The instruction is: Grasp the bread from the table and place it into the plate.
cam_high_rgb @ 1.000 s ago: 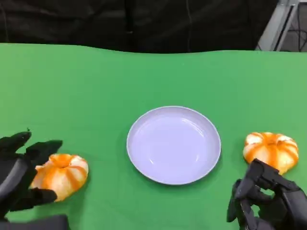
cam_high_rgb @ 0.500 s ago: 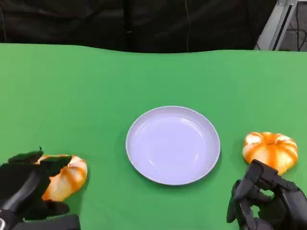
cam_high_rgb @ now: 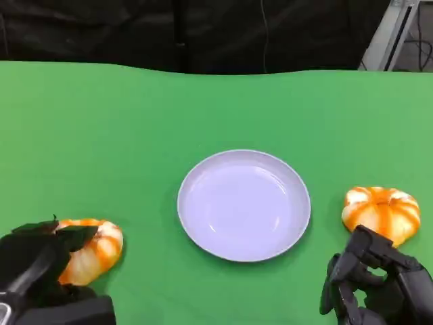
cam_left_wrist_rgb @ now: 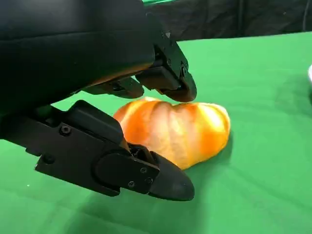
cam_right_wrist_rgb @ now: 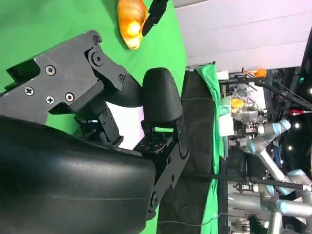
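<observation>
An orange-and-white striped bread [cam_high_rgb: 95, 247] lies on the green table at the near left. My left hand [cam_high_rgb: 34, 267] covers its left side. In the left wrist view the bread [cam_left_wrist_rgb: 180, 129] sits between the fingers [cam_left_wrist_rgb: 165, 83] on its top and the thumb [cam_left_wrist_rgb: 161, 178] against its lower side, still resting on the cloth. The pale lilac plate [cam_high_rgb: 181, 203] stands empty in the middle. My right hand [cam_high_rgb: 375, 288] rests at the near right with its fingers curled in and holds nothing.
A second striped bread [cam_high_rgb: 382, 211] lies right of the plate, just beyond my right hand. The green cloth [cam_high_rgb: 135, 122] ends at a dark backdrop at the far edge. A metal frame [cam_high_rgb: 389, 34] stands at the far right.
My left hand has moved from beside the left bread to over it, and its fingers have closed around it. The right hand and the other bread have not moved.
</observation>
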Robot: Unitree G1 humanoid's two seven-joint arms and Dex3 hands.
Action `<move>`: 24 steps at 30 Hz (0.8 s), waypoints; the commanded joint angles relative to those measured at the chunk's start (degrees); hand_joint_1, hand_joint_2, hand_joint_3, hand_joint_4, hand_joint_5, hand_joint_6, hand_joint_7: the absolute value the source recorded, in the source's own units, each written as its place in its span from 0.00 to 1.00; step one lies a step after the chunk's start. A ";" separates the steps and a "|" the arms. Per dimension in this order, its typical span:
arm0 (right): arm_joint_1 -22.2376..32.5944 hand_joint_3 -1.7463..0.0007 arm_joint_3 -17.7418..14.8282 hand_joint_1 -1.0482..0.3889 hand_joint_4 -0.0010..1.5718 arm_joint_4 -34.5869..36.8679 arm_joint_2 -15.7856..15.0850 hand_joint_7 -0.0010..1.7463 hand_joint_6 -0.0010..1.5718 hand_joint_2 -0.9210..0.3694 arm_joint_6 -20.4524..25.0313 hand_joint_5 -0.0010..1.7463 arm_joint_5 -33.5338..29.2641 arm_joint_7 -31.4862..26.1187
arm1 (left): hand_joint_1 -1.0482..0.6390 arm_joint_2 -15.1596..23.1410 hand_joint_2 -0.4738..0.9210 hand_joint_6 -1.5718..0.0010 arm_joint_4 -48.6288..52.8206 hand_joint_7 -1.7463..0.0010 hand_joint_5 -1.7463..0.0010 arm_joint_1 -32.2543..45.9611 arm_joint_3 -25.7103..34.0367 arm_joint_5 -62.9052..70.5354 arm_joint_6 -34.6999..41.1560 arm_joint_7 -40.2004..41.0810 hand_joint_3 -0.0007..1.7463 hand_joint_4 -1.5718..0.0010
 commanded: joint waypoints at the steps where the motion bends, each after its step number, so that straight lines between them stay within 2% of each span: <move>1: 0.39 0.32 -0.34 0.64 0.52 -0.24 -0.40 0.97 0.42 0.26 -0.54 1.00 0.56 0.06 | 0.12 1.82 1.00 0.66 2.78 1.00 0.99 -2.24 -0.95 -0.35 0.38 1.58 0.08 0.74; 24: 0.51 0.32 -0.29 0.63 0.52 -0.59 -0.30 0.97 0.41 0.26 -0.42 1.00 0.33 0.21 | 0.15 1.84 1.00 0.66 14.01 1.00 0.99 -7.63 -6.53 -3.01 0.06 3.78 0.09 0.72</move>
